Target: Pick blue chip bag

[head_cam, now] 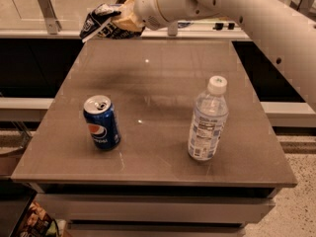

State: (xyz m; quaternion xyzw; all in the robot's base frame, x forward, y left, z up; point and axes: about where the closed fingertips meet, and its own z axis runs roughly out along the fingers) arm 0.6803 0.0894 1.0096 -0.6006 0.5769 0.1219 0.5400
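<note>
The blue chip bag [102, 22], dark blue foil with white print, hangs in the air above the far left corner of the table [163, 83]. My gripper [126, 19] is shut on the bag's right side and holds it well clear of the tabletop. The white arm [237, 9] reaches in from the upper right. The part of the bag inside the gripper is hidden.
A blue Pepsi can [101, 122] stands upright at the front left of the table. A clear water bottle [208, 119] with a white cap stands at the front right. A counter ledge [44, 33] runs behind the table.
</note>
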